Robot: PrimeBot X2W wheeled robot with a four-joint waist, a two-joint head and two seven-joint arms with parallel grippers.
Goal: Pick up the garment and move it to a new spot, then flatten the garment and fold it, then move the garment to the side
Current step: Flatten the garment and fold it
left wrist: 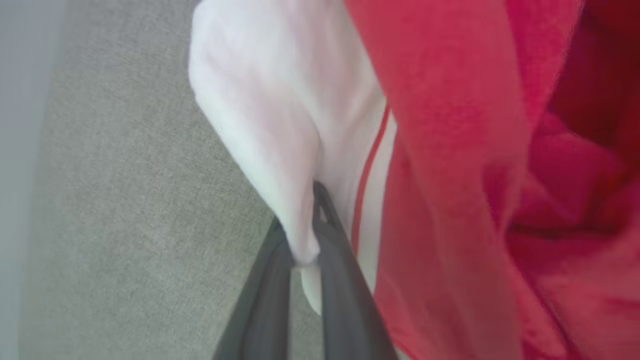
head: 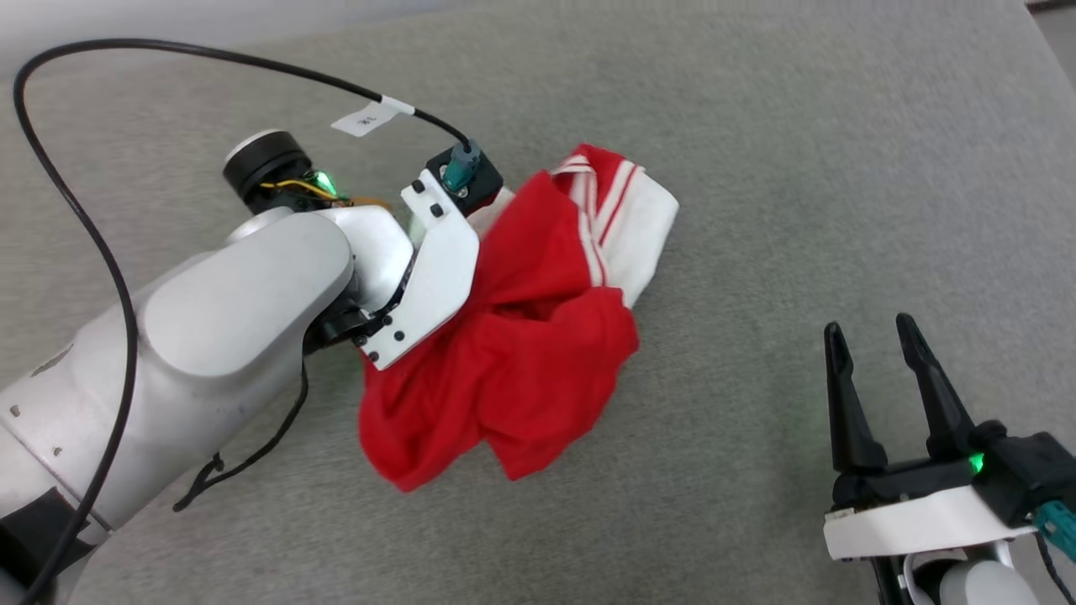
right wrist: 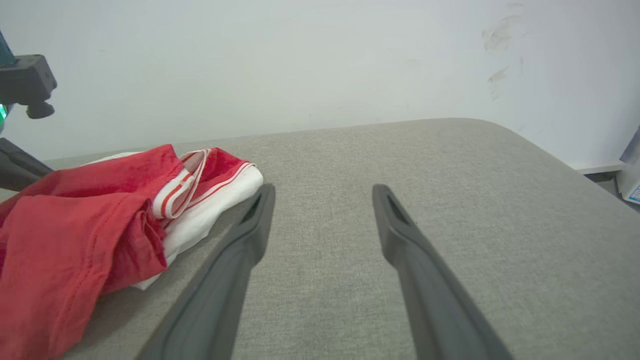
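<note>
The garment [head: 521, 336] is a crumpled red shirt with white striped-trim sleeves, lying bunched on the grey padded table [head: 799, 168]. My left arm reaches over its left side, and its wrist bracket hides the fingers in the head view. In the left wrist view my left gripper [left wrist: 307, 250] is shut on a fold of white sleeve fabric of the garment [left wrist: 280, 125]. My right gripper [head: 870, 336] stands open at the lower right, apart from the cloth, with nothing between its fingers. The right wrist view shows the right gripper [right wrist: 322, 192] open, with the garment [right wrist: 100, 225] at its left.
A black cable [head: 76, 218] with a white tag loops over my left arm. A pale wall [right wrist: 300, 60] rises behind the table. The table's far right corner [right wrist: 575, 155] rounds off, with a ledge beyond it.
</note>
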